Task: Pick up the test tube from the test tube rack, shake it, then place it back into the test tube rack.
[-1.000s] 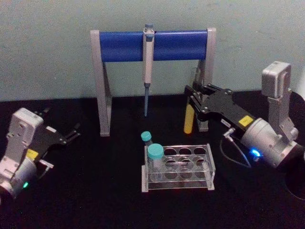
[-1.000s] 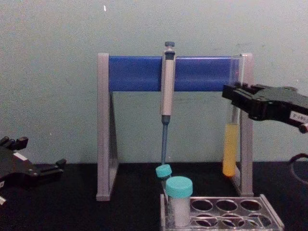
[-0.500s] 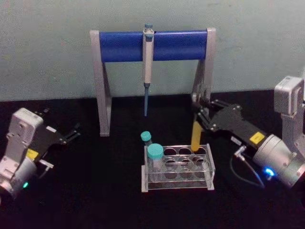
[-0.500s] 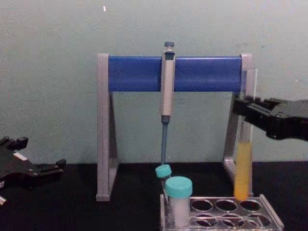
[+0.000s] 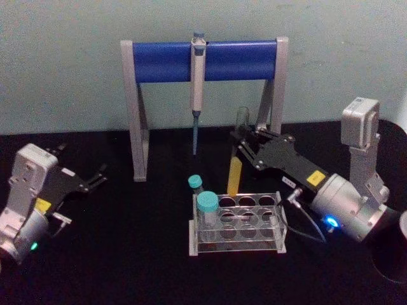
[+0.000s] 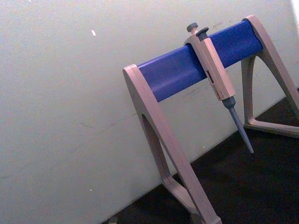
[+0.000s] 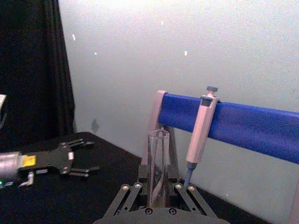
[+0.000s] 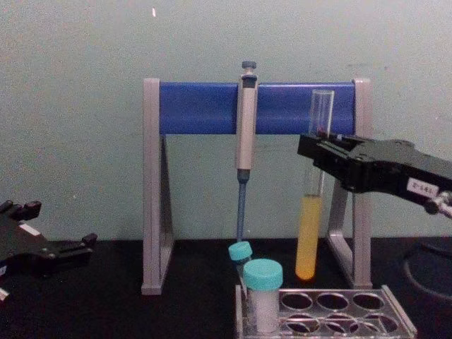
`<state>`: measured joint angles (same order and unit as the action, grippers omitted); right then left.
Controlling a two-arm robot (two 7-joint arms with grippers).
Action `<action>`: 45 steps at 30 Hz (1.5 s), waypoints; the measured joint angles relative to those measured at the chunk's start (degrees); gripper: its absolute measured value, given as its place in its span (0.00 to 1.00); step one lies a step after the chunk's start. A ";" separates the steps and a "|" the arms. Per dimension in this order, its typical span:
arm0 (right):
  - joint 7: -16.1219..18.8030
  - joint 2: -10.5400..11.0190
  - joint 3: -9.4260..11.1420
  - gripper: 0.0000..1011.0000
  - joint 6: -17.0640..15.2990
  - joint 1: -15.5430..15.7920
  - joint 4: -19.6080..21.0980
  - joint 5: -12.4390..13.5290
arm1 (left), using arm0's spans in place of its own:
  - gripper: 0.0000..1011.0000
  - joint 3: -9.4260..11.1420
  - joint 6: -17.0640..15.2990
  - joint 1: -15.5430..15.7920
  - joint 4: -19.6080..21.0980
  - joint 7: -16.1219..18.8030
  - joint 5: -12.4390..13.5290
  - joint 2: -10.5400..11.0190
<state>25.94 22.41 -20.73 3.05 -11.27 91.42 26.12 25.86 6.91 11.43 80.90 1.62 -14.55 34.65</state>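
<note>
My right gripper (image 5: 240, 145) is clamped on the upper, empty part of the test tube (image 5: 235, 166). It holds the tube in the air just past the rack's (image 5: 238, 244) 12 o'clock edge, with the round bottom clear of the holes. In the chest view the tube (image 8: 311, 205) hangs apart from the rack (image 8: 332, 311) and leans a little, its open mouth tipped toward 1 o'clock. The yellow liquid fills its lower part. My left gripper (image 5: 98, 178) sits idle just above the counter (image 5: 127, 267) out at 9 o'clock, its fingers apart. I see several ways this could go wrong. The tube has no cap, so a hard shake or more tilt could throw liquid out of the mouth. The grip is on smooth glass, which could slip under a sharp jerk. If the tube goes down while leaning, its bottom may catch a hole's rim and shove the rack. Any swing toward 9 o'clock brings it near the capped tubes (image 5: 206, 203) and the pipette (image 5: 197, 82) tip. The stand's (image 5: 273, 108) leg is close behind at 1 o'clock.
</note>
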 joint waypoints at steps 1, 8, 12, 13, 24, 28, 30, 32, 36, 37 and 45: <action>-0.07 -0.17 -0.06 0.23 0.13 -0.30 -0.36 -0.09 | 0.99 0.00 0.00 0.00 0.00 0.00 0.00 0.00; -1.41 -1.11 0.33 0.23 0.70 -2.11 -2.89 -0.87 | 0.99 0.00 0.00 0.00 0.00 0.00 0.00 0.00; -1.66 -1.18 0.69 0.23 0.75 -2.18 -3.13 -0.99 | 0.99 0.00 0.00 0.00 0.00 0.00 0.00 0.00; -1.83 -1.19 0.89 0.23 0.77 -2.18 -3.15 -1.03 | 0.99 0.00 0.00 0.00 0.00 0.00 0.00 0.00; -1.89 -1.26 1.30 0.23 0.77 -2.06 -3.15 -1.16 | 0.99 0.00 0.00 0.00 0.00 0.00 0.00 0.00; -1.89 -1.36 1.30 0.23 0.70 -2.03 -3.13 -1.20 | 0.99 0.00 0.00 0.00 0.00 0.00 0.00 0.00; -1.89 -1.40 1.30 0.23 0.62 -2.02 -3.13 -1.20 | 0.99 0.00 0.00 0.00 0.00 0.00 0.00 0.00; -1.89 -1.41 1.32 0.23 0.59 -2.01 -3.11 -1.21 | 0.99 0.00 0.00 0.00 0.00 0.00 0.00 0.00; -1.97 -1.36 1.47 0.23 0.55 -1.83 -2.90 -1.25 | 0.99 0.00 0.00 0.00 0.00 0.00 0.00 0.00; -2.02 -1.34 1.53 0.23 0.52 -1.77 -2.82 -1.26 | 0.99 0.00 0.00 0.00 0.00 0.00 0.00 0.00; -3.58 0.25 3.50 0.23 -0.11 0.84 0.53 -1.44 | 0.99 0.00 0.00 0.00 0.00 0.00 0.00 0.00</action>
<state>22.36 22.65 -17.23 2.94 -10.43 91.95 24.68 25.86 6.91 11.43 80.90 1.62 -14.55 34.65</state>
